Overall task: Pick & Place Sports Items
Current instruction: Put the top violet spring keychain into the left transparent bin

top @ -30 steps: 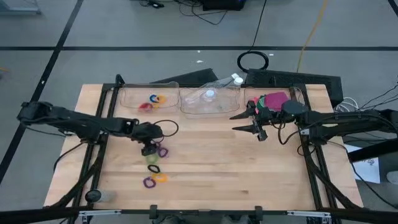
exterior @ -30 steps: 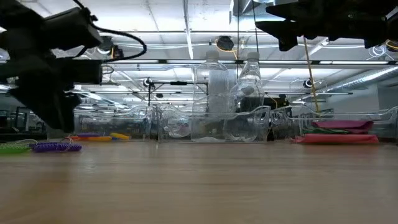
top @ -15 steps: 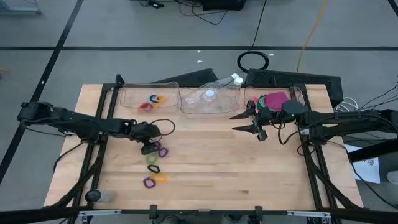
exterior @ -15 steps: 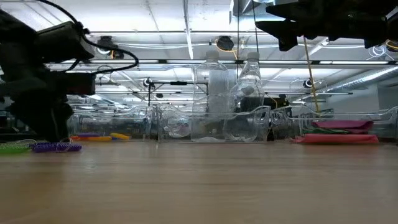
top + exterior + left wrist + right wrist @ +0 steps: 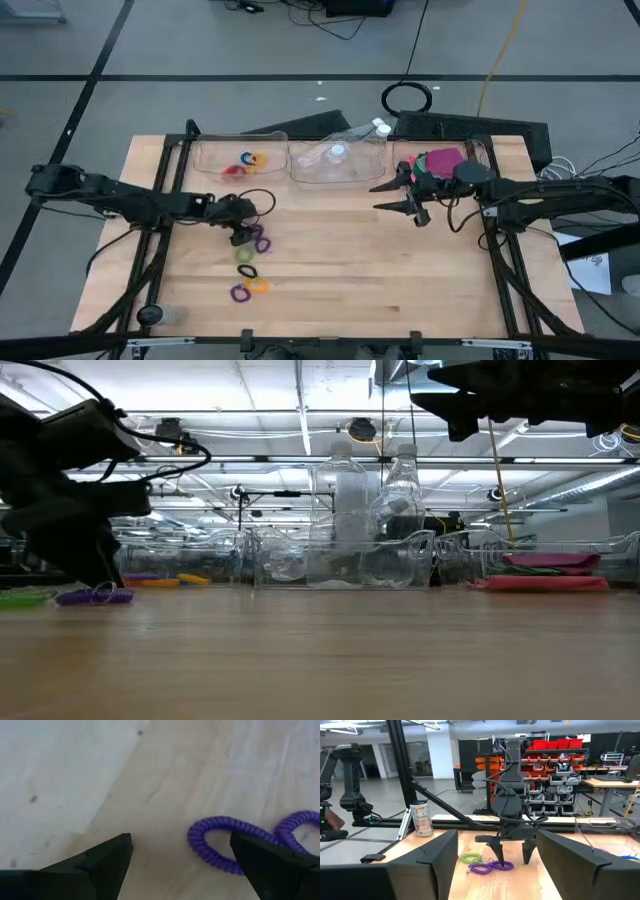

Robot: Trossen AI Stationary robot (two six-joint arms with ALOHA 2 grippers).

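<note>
Several small coiled rings lie flat on the wooden table: two purple ones together, a green one (image 5: 246, 255), a dark one (image 5: 247, 271), and an orange (image 5: 260, 285) and a purple one (image 5: 238, 293) nearer the front. My left gripper (image 5: 240, 234) stands open, low over the table and pointing steeply down. In its wrist view a purple ring (image 5: 222, 845) lies between the fingers, close to one finger (image 5: 270, 862). My right gripper (image 5: 405, 196) is open and raised, in front of the right bin. Pink and green flat pieces (image 5: 440, 160) lie in that bin.
Three clear bins stand along the far edge. The left one (image 5: 215, 165) holds a few rings, the middle one (image 5: 350, 175) holds clear bottles, and the right one (image 5: 478, 152) holds the flat pieces. A can (image 5: 422, 818) stands near the table's front left corner. Bare wood fills the middle and right.
My left gripper has sunk toward the table at the purple rings and drawn slightly toward the far edge, tipping a little. Its fingers stay apart. The rings lie where they were.
</note>
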